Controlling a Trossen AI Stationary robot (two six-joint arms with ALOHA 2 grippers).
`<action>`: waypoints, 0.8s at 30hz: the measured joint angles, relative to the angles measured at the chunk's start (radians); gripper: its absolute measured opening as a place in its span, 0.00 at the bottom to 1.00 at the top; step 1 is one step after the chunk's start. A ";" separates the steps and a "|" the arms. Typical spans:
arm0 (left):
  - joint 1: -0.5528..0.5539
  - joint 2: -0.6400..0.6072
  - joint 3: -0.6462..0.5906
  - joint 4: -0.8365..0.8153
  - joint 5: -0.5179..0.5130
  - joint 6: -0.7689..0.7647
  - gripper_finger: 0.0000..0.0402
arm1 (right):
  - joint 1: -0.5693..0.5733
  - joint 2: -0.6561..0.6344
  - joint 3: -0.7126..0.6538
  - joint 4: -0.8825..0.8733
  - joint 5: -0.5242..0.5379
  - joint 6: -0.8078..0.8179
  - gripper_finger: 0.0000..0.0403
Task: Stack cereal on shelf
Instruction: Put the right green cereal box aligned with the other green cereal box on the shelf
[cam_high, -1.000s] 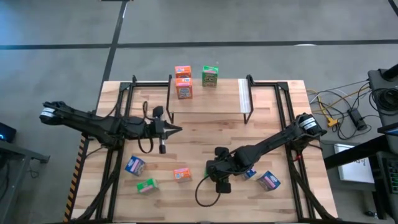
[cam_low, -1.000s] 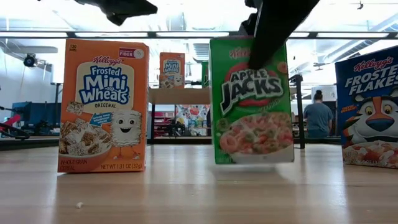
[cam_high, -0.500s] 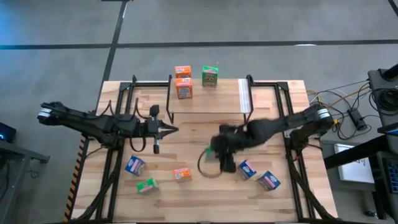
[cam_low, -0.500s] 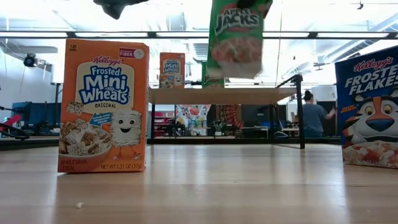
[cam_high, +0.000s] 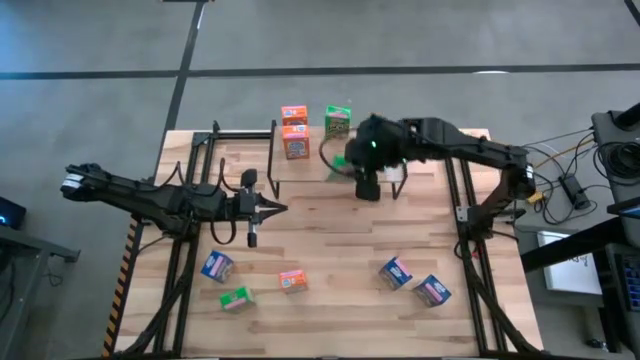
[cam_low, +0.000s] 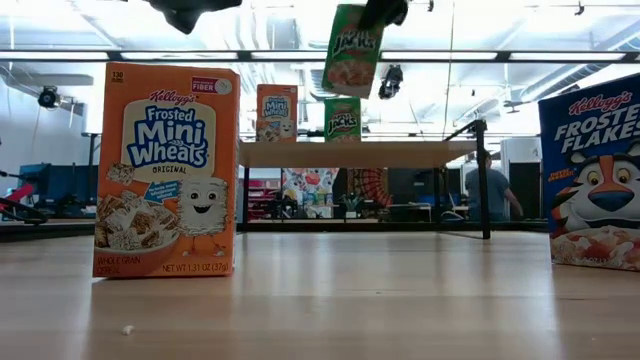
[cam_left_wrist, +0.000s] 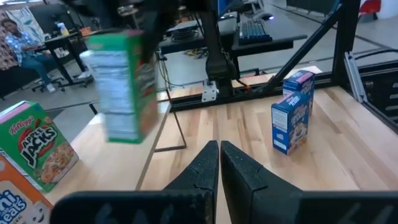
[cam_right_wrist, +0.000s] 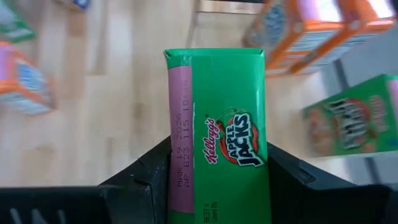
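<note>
Carrying a green cereal box (cam_high: 341, 164) in my right gripper (cam_right_wrist: 214, 171), I have it in the air above the shelf (cam_high: 330, 160), near the middle of the plank. The fingers clamp the box on its two broad faces, with the narrow pink-striped side facing the wrist camera. My left gripper (cam_left_wrist: 219, 163) is pinched shut on nothing and waits over the table's left half, pointing toward the middle.

On the shelf stand two orange boxes (cam_high: 294, 130) at the left and another green box (cam_high: 338, 122) at the back edge. From the low view, the carried box hangs above and just beside that standing green one (cam_low: 342, 120). To do this well, I judge I should square the box to the plank, bring it down level, and let go only once the bottom sits flat; a tilted release could tip it into its neighbour.

Room looks good to the right of the standing green box, where the plank is bare up to the white strip (cam_high: 391, 152). The back edge is close, so I would keep the box forward of it. The black frame posts (cam_high: 400, 130) rise at the shelf's ends, and my arm crosses near the right one, so I would lift straight up before pulling away.
</note>
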 joint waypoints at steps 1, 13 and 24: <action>0.000 -0.001 0.000 -0.002 0.000 -0.003 0.00 | -0.022 0.012 0.011 -0.001 0.000 -0.027 0.43; 0.000 -0.002 0.000 -0.020 -0.001 -0.046 0.00 | -0.224 0.157 0.090 -0.008 -0.109 -0.210 0.43; 0.000 0.000 0.000 -0.020 -0.001 -0.119 0.00 | -0.271 0.179 0.090 -0.007 -0.147 -0.264 0.43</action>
